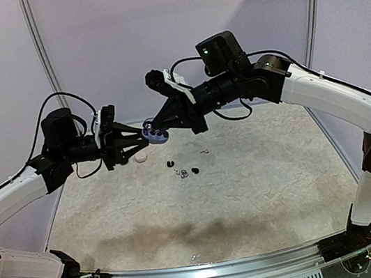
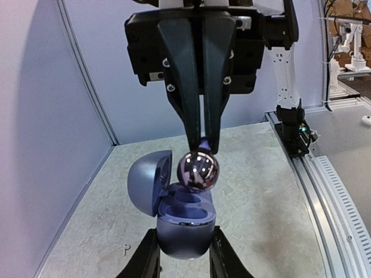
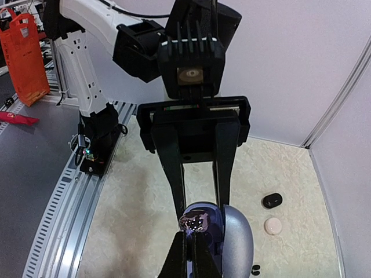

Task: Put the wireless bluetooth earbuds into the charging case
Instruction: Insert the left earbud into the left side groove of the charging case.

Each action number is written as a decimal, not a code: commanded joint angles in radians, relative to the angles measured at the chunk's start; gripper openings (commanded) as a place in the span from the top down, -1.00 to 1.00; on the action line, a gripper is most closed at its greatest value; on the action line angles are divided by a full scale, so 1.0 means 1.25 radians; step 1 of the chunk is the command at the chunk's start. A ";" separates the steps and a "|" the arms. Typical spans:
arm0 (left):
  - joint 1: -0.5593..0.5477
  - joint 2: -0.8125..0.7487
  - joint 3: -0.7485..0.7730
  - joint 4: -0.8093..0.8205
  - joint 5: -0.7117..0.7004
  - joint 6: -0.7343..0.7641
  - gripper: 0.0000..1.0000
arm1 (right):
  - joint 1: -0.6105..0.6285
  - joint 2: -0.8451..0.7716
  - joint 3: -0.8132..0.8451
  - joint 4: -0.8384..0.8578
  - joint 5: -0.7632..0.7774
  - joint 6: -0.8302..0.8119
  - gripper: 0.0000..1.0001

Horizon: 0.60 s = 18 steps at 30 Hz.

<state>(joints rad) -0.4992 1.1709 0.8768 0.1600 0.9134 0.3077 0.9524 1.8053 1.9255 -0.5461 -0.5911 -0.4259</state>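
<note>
Blue charging case point(image 2: 184, 229), lid open at left, clamped between left gripper point(image 2: 184, 255) fingers above table point(image 1: 264, 190). Right gripper point(image 2: 202, 145) pinched shut on glossy silver earbud point(image 2: 198, 169), directly over case cavity. Remaining earbuds point(image 1: 185, 171) scattered mid-table; black case point(image 3: 272, 200) and white case point(image 3: 272, 225) farther left.

The left gripper point(image 2: 184, 255) is gripping the open charging case point(image 2: 184, 229) above the table point(image 1: 250, 192), lid point(image 2: 146, 182) lying to the left. The right gripper point(image 2: 202, 145) is pinching 1 earbud point(image 2: 198, 169) directly over the case's cavity. Further earbuds point(image 1: 185, 172) are lying on the table, right of a second case point(image 1: 142, 156).
</note>
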 commanded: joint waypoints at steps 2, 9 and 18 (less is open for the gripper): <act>0.003 -0.009 0.028 -0.053 0.013 0.076 1.00 | 0.008 0.024 0.023 -0.031 0.022 -0.028 1.00; -0.001 -0.010 0.025 -0.056 -0.001 0.102 1.00 | 0.008 0.043 0.038 -0.026 0.026 -0.037 1.00; -0.001 -0.019 0.020 -0.058 -0.015 0.114 1.00 | 0.009 0.067 0.055 -0.073 0.027 -0.057 1.00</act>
<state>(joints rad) -0.4992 1.1706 0.8860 0.0971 0.8978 0.4278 0.9558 1.8629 1.9720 -0.5789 -0.5743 -0.4744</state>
